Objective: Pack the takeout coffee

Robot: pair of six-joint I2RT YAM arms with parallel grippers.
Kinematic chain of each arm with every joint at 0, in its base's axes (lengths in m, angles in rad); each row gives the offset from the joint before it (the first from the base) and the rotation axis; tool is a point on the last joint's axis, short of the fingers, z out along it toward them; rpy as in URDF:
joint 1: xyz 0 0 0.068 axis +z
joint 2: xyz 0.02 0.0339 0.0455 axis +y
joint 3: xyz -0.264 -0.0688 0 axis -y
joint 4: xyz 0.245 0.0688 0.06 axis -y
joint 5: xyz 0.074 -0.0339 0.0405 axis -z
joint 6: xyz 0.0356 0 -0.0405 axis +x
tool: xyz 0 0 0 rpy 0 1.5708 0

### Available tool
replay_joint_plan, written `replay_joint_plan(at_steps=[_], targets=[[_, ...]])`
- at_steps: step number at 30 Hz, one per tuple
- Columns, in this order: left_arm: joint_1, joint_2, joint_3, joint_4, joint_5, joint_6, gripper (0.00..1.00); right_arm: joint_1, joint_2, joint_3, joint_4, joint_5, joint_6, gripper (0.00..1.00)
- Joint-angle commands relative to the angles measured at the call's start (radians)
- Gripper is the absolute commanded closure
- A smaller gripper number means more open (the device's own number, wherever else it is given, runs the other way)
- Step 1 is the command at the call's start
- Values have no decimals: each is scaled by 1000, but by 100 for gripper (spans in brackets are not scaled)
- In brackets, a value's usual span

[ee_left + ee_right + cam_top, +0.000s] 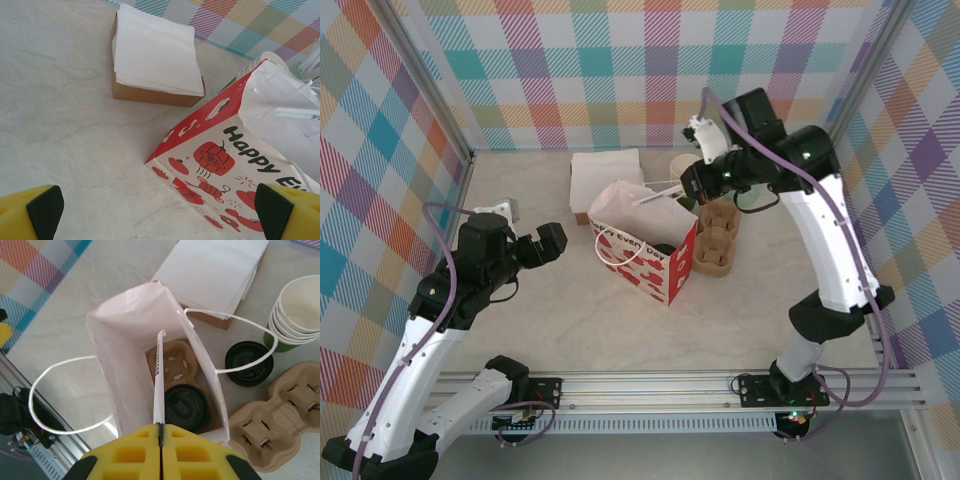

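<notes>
Takeout coffee (186,407) in carrier (172,360) inside bag (125,325); right hand (160,429) pinches white stick (159,375); left hand (159,210) agape.

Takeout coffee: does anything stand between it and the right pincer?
The takeout coffee already sits in a tray inside the paper bag. Only a thin white stick, pinched in the shut right pincer, runs beside it; nothing visible covers it.

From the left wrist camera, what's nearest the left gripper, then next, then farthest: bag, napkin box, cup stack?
1. Bag, lower right, just beside the left gripper.
2. Napkin box, farther ahead, upper middle.
3. Cup stack, peeking out from behind the bag.
</notes>
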Motion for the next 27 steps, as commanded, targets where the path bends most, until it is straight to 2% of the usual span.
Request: replay_joint_plan(at_steps=[1,9,19,25,27], targets=[[-3,-3,7,-9,-12,-3,0,43,39,30,-29,40,-26,92],[-3,-9,5,-14,-10,-2,0,115,186,34,-27,41,-36,92],[-3,-8,-5,-1,11,-15,0,132,298,27,31,-7,-28,91],[-3,-11,-12,4,17,-21,0,131,333,30,35,0,-42,83],[-2,-12,-17,9,20,-20,0,130,329,37,44,13,-42,75]])
